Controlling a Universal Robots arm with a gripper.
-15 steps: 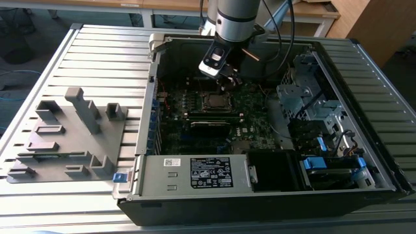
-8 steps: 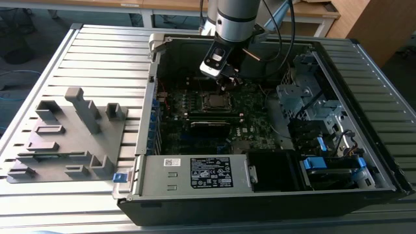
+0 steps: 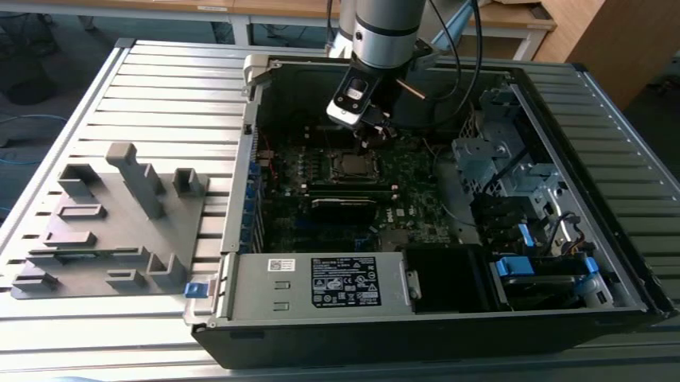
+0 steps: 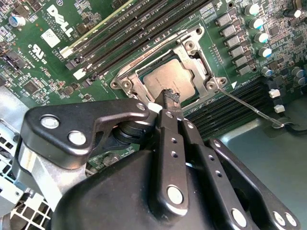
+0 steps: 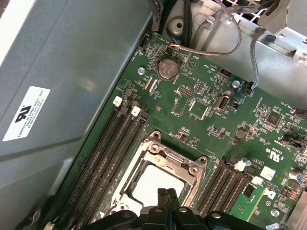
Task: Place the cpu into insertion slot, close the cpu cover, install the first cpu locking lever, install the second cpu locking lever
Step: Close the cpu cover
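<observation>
1. Silver-grey metal first: the cpu (image 4: 165, 79) sat in the insertion slot (image 3: 351, 165) on the green board. The cpu cover (image 4: 192, 51) was folded down around it, so the chip's top showed through the window.
2. My pincer (image 4: 171, 97) was pinched narrow, fingers together with nothing between them. Its tip was right at the cover's edge. Touching or just above, I honestly couldn't tell.
3. One thin wire locking lever (image 4: 249, 109) stuck out sideways from a socket corner, unlatched as far as I could judge.
4. My take on doing this bit well: bear on the metal frame, not the chip's lid. Push straight down and gently, and stay off the long memory slots (image 4: 139, 28) flanking the socket.
</observation>
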